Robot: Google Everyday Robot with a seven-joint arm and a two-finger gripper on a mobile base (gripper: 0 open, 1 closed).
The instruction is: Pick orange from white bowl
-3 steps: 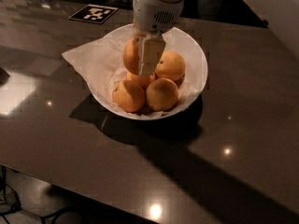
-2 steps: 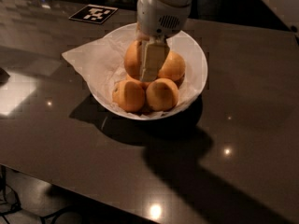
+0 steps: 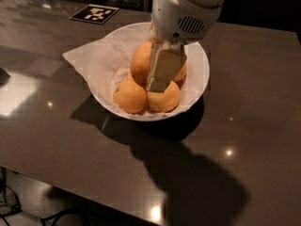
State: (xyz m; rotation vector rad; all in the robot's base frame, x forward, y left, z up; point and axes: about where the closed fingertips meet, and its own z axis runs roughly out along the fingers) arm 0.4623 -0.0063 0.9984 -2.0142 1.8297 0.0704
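The white bowl [image 3: 197, 86] stands on the dark table, lined with crinkled white paper [image 3: 87, 60] that juts past its left rim. It holds several round fruits. The orange [image 3: 140, 60], deeper in colour, is held in my gripper, lifted over the pile. Two paler fruits [image 3: 129, 97] [image 3: 164, 100] lie in front and a third [image 3: 182, 72] is mostly hidden. My gripper [image 3: 153, 79] hangs down over the bowl from the white wrist [image 3: 181, 13], its cream pad pressed against the orange's right side. The far side of the orange is hidden.
A black-and-white marker tag [image 3: 95, 13] lies on the table behind the bowl at the left. The table's front edge [image 3: 80, 185] runs across the lower left, with floor and cables below it. The arm's shadow falls on the table in front of the bowl.
My gripper has shifted a little to the right and up, holding the orange. The orange has moved with it; the other fruits have stayed in place.
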